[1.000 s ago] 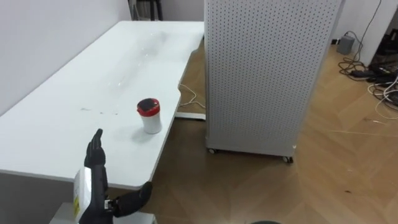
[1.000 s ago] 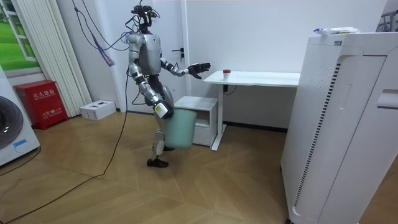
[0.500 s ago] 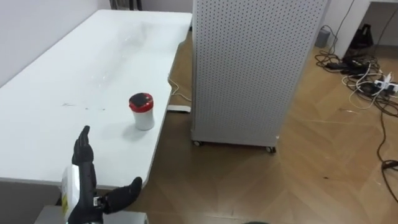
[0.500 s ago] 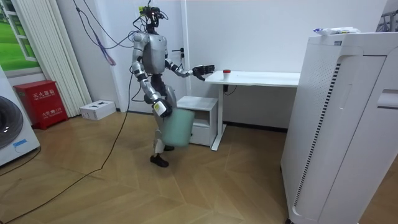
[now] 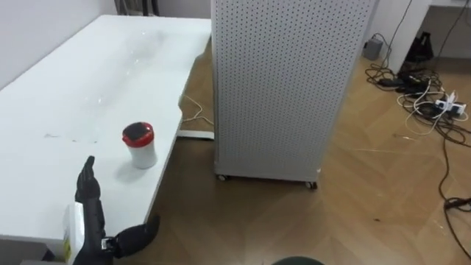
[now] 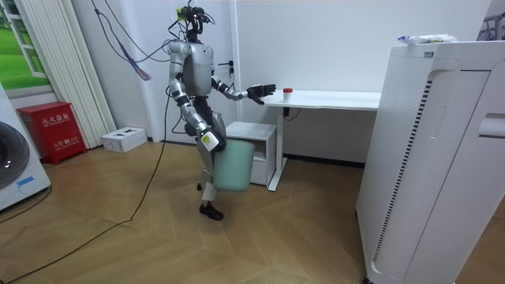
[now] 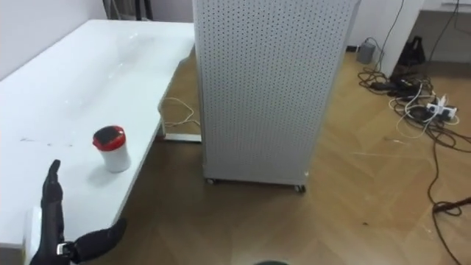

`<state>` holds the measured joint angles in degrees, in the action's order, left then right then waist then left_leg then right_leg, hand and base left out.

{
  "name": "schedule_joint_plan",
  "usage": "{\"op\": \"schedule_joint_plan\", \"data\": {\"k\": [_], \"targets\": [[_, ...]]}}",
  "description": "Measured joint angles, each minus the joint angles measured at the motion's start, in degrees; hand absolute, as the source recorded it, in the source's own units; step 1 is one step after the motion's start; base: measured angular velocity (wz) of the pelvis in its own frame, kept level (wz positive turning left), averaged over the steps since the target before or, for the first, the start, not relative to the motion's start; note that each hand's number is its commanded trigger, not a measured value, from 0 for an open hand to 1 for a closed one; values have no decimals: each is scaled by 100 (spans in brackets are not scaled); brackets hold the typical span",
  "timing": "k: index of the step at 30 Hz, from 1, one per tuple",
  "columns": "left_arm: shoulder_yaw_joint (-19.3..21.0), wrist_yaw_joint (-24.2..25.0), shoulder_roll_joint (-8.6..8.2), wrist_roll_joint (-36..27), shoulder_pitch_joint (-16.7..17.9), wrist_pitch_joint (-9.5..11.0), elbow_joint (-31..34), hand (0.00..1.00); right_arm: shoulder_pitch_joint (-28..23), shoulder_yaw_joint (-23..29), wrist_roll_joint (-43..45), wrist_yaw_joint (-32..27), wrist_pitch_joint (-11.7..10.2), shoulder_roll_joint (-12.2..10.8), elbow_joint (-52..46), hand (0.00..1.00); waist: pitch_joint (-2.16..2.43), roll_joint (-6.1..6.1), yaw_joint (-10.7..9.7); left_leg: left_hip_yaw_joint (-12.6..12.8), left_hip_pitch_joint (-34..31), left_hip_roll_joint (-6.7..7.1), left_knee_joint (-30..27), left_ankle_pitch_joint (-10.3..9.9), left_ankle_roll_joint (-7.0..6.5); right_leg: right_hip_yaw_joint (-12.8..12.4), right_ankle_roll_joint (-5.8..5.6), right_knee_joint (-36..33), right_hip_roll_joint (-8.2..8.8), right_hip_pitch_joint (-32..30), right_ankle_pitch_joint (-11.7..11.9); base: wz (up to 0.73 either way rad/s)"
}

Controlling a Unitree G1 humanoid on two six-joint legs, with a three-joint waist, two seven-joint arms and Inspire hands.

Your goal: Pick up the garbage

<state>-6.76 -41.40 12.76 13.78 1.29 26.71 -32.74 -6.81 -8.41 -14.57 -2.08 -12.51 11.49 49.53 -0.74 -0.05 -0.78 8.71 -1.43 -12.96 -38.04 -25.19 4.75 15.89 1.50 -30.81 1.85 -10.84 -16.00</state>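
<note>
Holds left hand (image 5: 88, 221) upright over white surface's (image 5: 66, 103) near edge, fingers (image 5: 87, 180) straight and pressed together, thumb spread, short of upright red-lidded cup (image 5: 139, 145); carries pale green bin (image 6: 233, 166) alongside.

One white table (image 5: 73, 81), one red-lidded cup (image 5: 139, 147), one perforated white cabinet (image 5: 280, 88), one green bin (image 6: 234, 167), one drawer unit (image 6: 260, 132).

Left hand (image 5: 90, 215) cut by bottom edge, table (image 5: 73, 81) cropped left

A tall white perforated metal cabinet (image 5: 283, 81) on castors; long white table (image 5: 73, 88) just left of it, tangled cables (image 5: 434, 103) to its right.
</note>
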Motion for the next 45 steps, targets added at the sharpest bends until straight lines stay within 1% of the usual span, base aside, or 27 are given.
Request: {"op": "schedule_joint_plan", "data": {"k": [1,2,3,4,5,6,7,8,9,10,11,12,13,15,16,18,20,23,24,28,31,33,38,41,45], "targets": [[-6,1,12,-52,36,-1,2,0,0,-37,-9,15,-8,11,-9,100,-3,11,9,-14,-47,-83,-231,54,82,5,50,-11,-55,62,-36,-31],[3,-2,25,-103,97,-2,5,0,-2,-167,-17,25,-23,49,-26,100,1,20,54,-57,-165,-215,-646,250,66,-10,144,-8,-124,219,-101,-34],[2,-1,23,-129,114,-2,5,0,-7,-216,4,41,-23,61,-41,100,7,-3,42,-208,-269,-240,-987,528,32,-6,220,51,-154,362,-149,-20],[4,-2,18,-125,126,1,6,0,-7,-215,38,41,-24,56,-41,100,5,-23,11,-297,-341,-226,-1084,639,8,7,238,119,-153,452,-161,20],[-1,0,-1,-56,119,2,7,0,-5,-199,116,38,-47,74,-47,100,16,-63,-92,-328,-519,-163,-1080,635,-11,11,252,249,-129,565,-172,43],[-34,0,-14,-55,99,39,15,0,1,-165,108,28,-52,93,-48,100,-1,-100,-125,-289,-733,-62,-914,530,-65,-4,253,394,-84,669,-170,39],[-34,-3,-20,-56,101,54,16,0,1,-162,104,25,-52,104,-48,100,-11,-121,-124,-243,-834,2,-762,512,-59,-4,246,451,-62,716,-163,19],[-22,-25,-19,-57,102,67,20,0,-4,-165,100,19,-52,121,-43,100,-36,-156,-109,-198,-1011,99,-366,520,-43,8,239,567,-39,831,-159,0],[-3,-81,-16,-64,101,70,20,0,-4,-166,87,-17,-52,120,-40,100,-39,-161,-48,-98,-1144,109,122,599,3,11,238,653,-39,911,-160,0],[-2,-104,-15,-63,102,70,20,0,-6,-163,86,-51,-53,127,-40,100,-31,-152,-38,-91,-1197,144,381,685,15,15,226,710,-40,951,-159,-14],[-8,-154,-17,-55,112,77,22,0,-2,-163,87,-98,-53,163,-42,100,-26,-137,25,-69,-1285,233,704,1111,-41,-7,171,798,-36,1025,-161,-24],[7,-223,-15,-58,115,78,20,0,-7,-162,97,-113,-53,173,-43,100,-6,-158,94,-69,-1241,317,752,1290,-132,4,72,900,5,1086,-168,-19],[21,-269,-15,-58,100,86,20,0,-2,-162,108,-112,-55,175,-50,100,11,-170,103,-97,-1217,390,794,1287,-142,11,28,975,27,1131,-158,0],[45,-377,-8,-70,33,119,21,0,-5,-130,98,-125,-72,177,-93,100,22,-210,56,-125,-1169,579,954,1310,-192,95,-88,1164,114,1213,-99,21],[41,-407,-8,-67,32,119,21,0,-6,-121,97,-142,-72,177,-98,100,23,-201,38,-136,-1169,609,984,1312,-201,136,-126,1206,132,1236,-77,17],[41,-467,-10,-68,31,119,21,0,-16,-122,104,-146,-72,176,-108,100,24,-204,10,-149,-1091,747,1135,1322,-235,159,-192,1342,213,1324,-39,16],[44,-471,-10,-74,10,119,21,0,-16,-122,103,-139,-71,174,-135,100,23,-199,5,-157,-1054,797,1193,1318,-245,157,-248,1472,228,1407,-6,8],[52,-483,-7,-81,-18,118,20,0,-9,-125,134,-100,-67,175,-231,100,22,-195,16,-188,-973,844,1282,1307,-264,147,-277,1641,239,1518,15,1],[51,-522,-8,-82,-24,118,20,0,-6,-125,157,-99,-62,175,-254,100,13,-184,4,-211,-932,861,1303,1306,-264,152,-286,1697,241,1575,21,0],[54,-566,-9,-80,-105,117,20,0,-7,-147,186,-94,-47,175,-284,100,2,-162,2,-205,-802,874,1478,1307,-263,153,-291,1738,236,1636,27,0],[54,-573,-9,-80,-143,115,21,0,-9,-157,178,-93,-36,175,-284,100,9,-135,5,-189,-782,876,1511,1308,-261,169,-291,1740,238,1640,27,0],[55,-575,-9,-80,-175,111,22,0,-38,-160,163,-85,16,174,-283,100,10,-136,6,-156,-728,888,1577,1311,-257,168,-291,1742,256,1646,27,-5],[57,-578,-26,-80,-173,111,25,0,-123,-158,198,-15,38,164,-318,100,19,-152,7,-155,-674,949,1664,1329,-270,194,-294,1741,310,1658,28,-1],[86,-571,-30,-78,-173,111,25,0,-124,-157,208,37,73,159,-318,100,29,-183,36,-159,-618,969,1716,1331,-274,190,-316,1740,329,1679,41,-1],[168,-571,-30,-79,-173,111,25,0,-123,-151,215,46,73,118,-318,100,80,-270,88,-190,-586,977,1748,1331,-274,196,-318,1749,328,1706,42,0]]}}
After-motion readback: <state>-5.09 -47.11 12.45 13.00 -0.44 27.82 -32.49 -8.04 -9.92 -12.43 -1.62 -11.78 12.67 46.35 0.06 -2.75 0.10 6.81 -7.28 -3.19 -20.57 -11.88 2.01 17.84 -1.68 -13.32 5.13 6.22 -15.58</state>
